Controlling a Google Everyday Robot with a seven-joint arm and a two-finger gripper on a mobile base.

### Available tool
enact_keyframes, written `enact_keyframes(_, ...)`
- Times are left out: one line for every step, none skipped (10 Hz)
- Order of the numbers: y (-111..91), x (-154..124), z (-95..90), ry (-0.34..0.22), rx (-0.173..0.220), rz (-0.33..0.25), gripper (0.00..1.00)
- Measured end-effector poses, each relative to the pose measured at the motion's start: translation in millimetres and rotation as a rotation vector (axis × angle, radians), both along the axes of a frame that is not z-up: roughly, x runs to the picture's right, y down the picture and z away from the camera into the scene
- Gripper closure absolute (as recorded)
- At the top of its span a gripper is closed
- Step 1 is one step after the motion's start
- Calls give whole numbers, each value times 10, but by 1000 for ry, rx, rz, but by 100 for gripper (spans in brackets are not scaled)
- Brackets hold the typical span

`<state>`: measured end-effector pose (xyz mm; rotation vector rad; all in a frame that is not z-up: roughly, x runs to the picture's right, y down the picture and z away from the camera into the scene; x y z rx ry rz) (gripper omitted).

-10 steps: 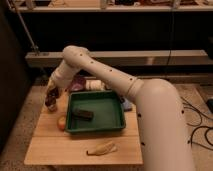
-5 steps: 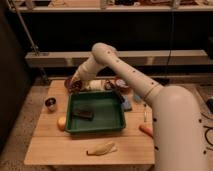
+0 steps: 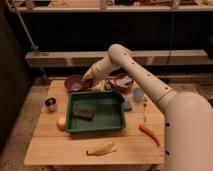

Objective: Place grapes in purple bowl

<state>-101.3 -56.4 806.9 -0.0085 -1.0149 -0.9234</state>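
Observation:
The purple bowl (image 3: 73, 83) stands at the back left of the wooden table, behind the green tray (image 3: 118, 118). My gripper (image 3: 88, 80) is at the bowl's right rim, well above it. It is shut on the grapes (image 3: 90, 85), a dark reddish bunch that hangs from it at the bowl's right edge. The arm reaches in from the right and hides part of the table's back.
The tray holds a dark block (image 3: 82, 114). A small metal cup (image 3: 50, 103) and a round orange fruit (image 3: 61, 123) sit to its left. A banana (image 3: 102, 148) lies in front, a carrot (image 3: 149, 134) to the front right. A red bowl (image 3: 122, 80), a blue cup (image 3: 138, 94) and a fork (image 3: 145, 108) are at the right.
My gripper has carried the dark bunch from above the table's left side, near the metal cup, rightward and back to the purple bowl's right rim.

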Motion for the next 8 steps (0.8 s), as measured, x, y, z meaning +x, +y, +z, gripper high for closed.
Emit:
enact_keyframes(-57, -87, 38, -17, 10, 11, 100)
enact_keyframes(-117, -236, 79, -35, 19, 17, 100)
enact_keyframes(-164, -373, 107, -47, 26, 19, 100)
enact_keyframes(-247, -657, 166, -67, 40, 18, 100)
enact_keyframes(-305, -887, 209, -86, 50, 16, 100)
enact_keyframes(-344, -1058, 255, -101, 57, 15, 100)
enact_keyframes(-401, -1247, 334, -121, 66, 17, 100)
enact_keyframes(-431, -1347, 399, -134, 71, 19, 100)
